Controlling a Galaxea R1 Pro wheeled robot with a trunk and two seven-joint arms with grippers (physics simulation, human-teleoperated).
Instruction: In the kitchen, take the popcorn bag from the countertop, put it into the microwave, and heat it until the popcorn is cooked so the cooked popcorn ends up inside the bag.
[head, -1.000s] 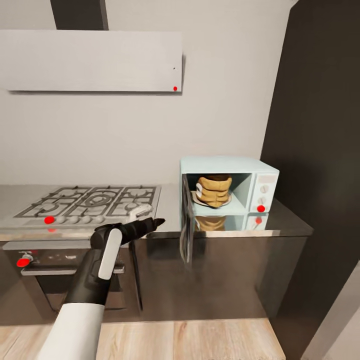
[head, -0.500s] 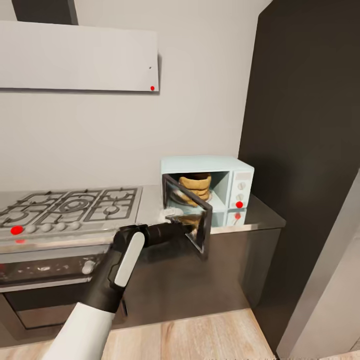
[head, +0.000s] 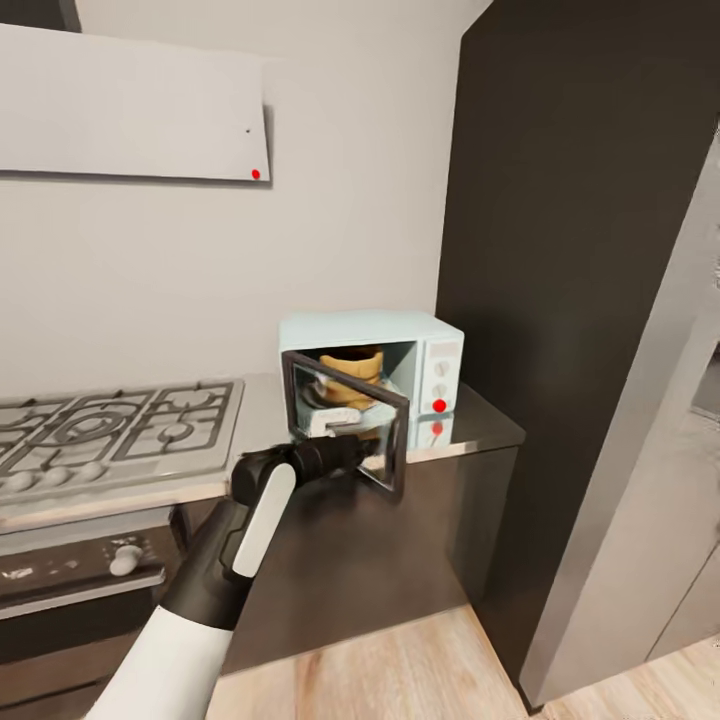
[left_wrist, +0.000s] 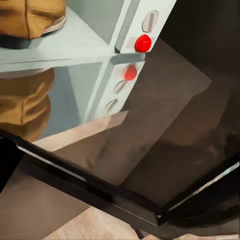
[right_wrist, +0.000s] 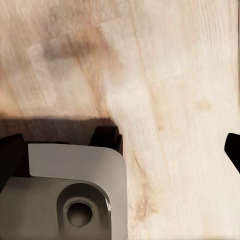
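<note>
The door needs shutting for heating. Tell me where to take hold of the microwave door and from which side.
Push on the free outer edge of the door, the end farthest from its hinge at the microwave's left. Come from the front with the left gripper, already there. The door stands ajar, so that edge should give the longest lever.

wall: pale grey | tall cabinet: dark | floor: light wood

Left arm: white upper sleeve, black forearm, white inlaid strip, black wrist. Grey rounded plate with round hole seen at right wrist.
</note>
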